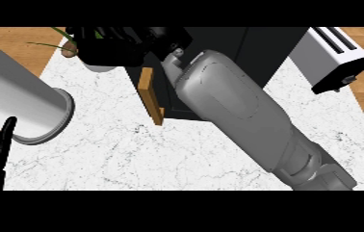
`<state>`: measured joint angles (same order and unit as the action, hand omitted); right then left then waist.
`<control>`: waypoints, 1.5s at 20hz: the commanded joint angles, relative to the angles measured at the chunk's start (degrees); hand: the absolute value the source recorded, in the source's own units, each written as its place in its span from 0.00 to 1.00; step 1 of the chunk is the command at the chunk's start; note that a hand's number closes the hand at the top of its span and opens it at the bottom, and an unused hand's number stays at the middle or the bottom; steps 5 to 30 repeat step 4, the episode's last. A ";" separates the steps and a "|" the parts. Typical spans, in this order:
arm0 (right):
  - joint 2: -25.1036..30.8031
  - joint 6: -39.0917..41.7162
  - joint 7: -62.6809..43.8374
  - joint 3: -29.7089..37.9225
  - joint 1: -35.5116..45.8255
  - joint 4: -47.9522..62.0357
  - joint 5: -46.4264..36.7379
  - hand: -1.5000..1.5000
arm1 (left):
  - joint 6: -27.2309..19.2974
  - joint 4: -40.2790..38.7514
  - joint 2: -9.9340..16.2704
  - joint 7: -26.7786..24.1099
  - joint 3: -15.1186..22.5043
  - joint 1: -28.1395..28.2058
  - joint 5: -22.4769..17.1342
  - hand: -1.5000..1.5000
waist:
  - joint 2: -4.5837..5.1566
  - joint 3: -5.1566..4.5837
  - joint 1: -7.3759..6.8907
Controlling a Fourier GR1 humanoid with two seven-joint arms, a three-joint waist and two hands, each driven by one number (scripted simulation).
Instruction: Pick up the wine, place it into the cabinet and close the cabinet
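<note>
no readable text, labels, brands, numbers or signs anywhere

You have the cabinet (pixel 213 58) standing on the worktop (pixel 142 154), its door (pixel 150 98) shut, with a wooden handle at its left. A plant (pixel 92 50) sits left of the cabinet, a toaster (pixel 331 58) right of it.

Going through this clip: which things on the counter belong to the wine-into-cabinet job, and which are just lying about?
Part of the job:
- cabinet, dark
- dark door with a wooden handle, shut
- right hand, up at the cabinet's left side
- wine: not visible

Just lying about:
- toaster, far right
- potted plant, far left
</note>
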<state>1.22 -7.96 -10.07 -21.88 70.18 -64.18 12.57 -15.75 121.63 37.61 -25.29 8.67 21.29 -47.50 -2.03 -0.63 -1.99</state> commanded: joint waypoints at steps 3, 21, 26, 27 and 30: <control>4.88 -0.33 2.84 4.28 -0.98 8.34 -1.89 1.00 | -0.13 -0.84 -1.21 0.23 1.45 -1.27 1.29 0.00 | 2.68 0.57 1.00; 3.99 -0.37 2.91 3.93 -0.02 9.81 -2.37 1.00 | -0.42 0.36 -0.51 1.66 0.43 -1.02 0.11 0.00 | 2.69 0.57 0.33; 3.99 -0.37 2.91 3.93 -0.02 9.81 -2.37 1.00 | -0.42 0.36 -0.51 1.66 0.43 -1.02 0.11 0.00 | 2.69 0.57 0.33; 3.99 -0.37 2.91 3.93 -0.02 9.81 -2.37 1.00 | -0.42 0.36 -0.51 1.66 0.43 -1.02 0.11 0.00 | 2.69 0.57 0.33; 3.99 -0.37 2.91 3.93 -0.02 9.81 -2.37 1.00 | -0.42 0.36 -0.51 1.66 0.43 -1.02 0.11 0.00 | 2.69 0.57 0.33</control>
